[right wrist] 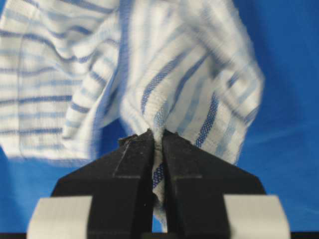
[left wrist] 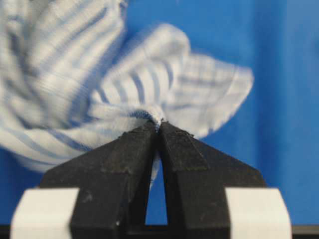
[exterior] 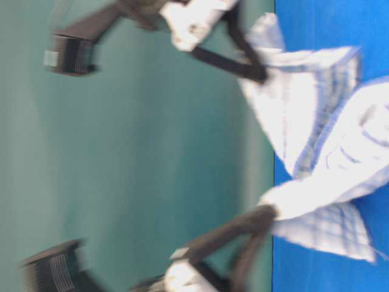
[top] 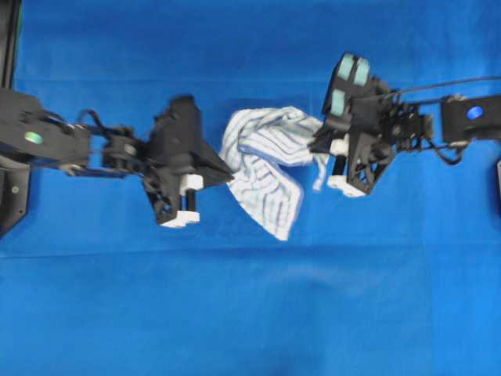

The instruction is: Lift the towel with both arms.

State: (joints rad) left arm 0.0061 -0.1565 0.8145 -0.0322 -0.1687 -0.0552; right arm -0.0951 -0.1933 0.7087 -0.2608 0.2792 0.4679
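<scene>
Fingers of the left gripper, seen from the left wrist, are pressed together on a pinch of the towel, whose striped folds fan upward and away from the tips against the blue counter.

From the right wrist, the right gripper has its fingers clamped the same way, a strip of cloth running down between them and the rest of the towel spreading above.

The overhead view shows the towel strung between the left gripper and the right gripper, near the middle of the counter. Its long axis runs roughly left to right between the two grips, while one loose corner trails toward the bottom of the picture.

In the table-level view, which is turned on its side and blurred, the cloth bunches at both finger tips and sags between them; part of it seems to rest on the blue covering, though I cannot tell for sure.

Judging from this, both grasps are made and the lift looks begun; raising the whole cloth clear is what remains.
</scene>
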